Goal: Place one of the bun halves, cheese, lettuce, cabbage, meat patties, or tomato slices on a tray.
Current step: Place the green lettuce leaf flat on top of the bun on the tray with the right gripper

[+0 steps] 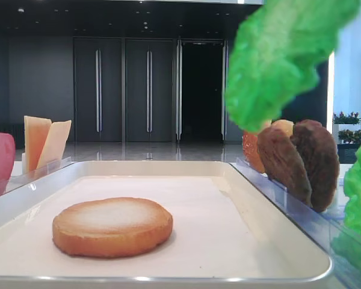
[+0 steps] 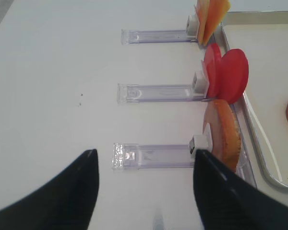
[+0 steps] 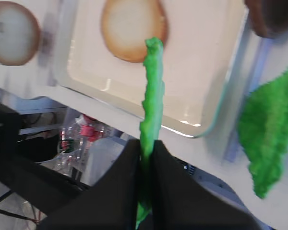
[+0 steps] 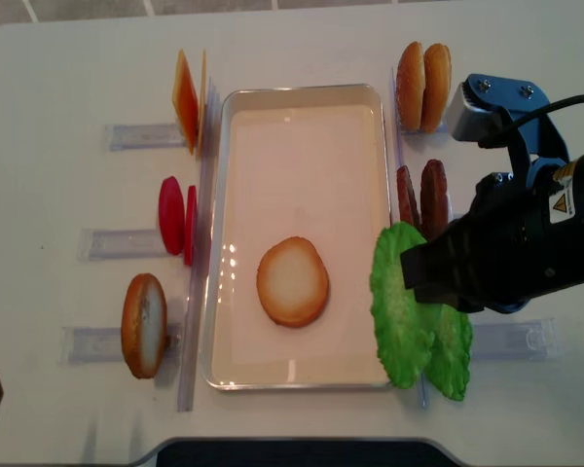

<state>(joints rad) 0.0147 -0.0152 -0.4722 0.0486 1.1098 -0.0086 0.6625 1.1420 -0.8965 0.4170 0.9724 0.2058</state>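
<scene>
Between the right pincer's (image 3: 145, 158) pressed-together fingers, the lettuce (image 3: 152, 96) is hanging edge-on, with the tray (image 3: 209, 122) lying beyond it.

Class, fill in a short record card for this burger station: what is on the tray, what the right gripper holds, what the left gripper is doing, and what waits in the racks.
On tray: one flat bun disc, pale face up
Right gripper: shut on a lettuce leaf, lifted at the tray's right edge
Left gripper: open, empty, over the table
Left racks: cheese slices, tomato slices, a bun half
Right racks: bun halves, meat patties, another lettuce leaf
</scene>
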